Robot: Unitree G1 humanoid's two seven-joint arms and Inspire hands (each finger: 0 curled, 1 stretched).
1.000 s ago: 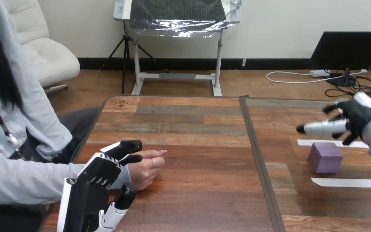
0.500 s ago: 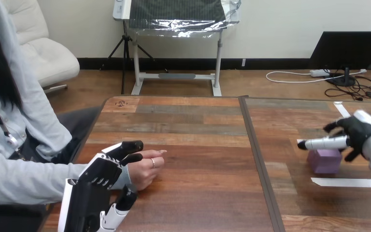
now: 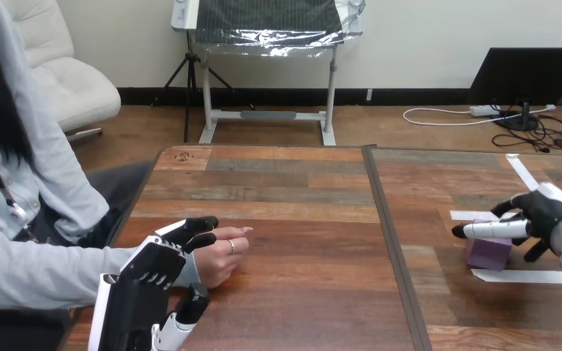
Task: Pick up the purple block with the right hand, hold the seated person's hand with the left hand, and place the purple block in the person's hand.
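right hand [image 3: 540, 214] beside purple block [image 3: 486, 254], fingers [image 3: 492, 229] partly bent

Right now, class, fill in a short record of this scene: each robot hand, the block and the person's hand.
Person's hand: curled, resting on the brown wooden table
Left hand: lying over the near end of the person's hand; grasp unclear
Purple cube-shaped block: on the table, between white tape strips
Right hand: fingers partly bent, beside the block

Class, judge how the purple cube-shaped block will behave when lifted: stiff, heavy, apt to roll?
The purple cube-shaped block probably won't roll: a flat face rests on the wooden table. Its straight edges suggest stiffness. No bigger than the right hand beside it, probably light.
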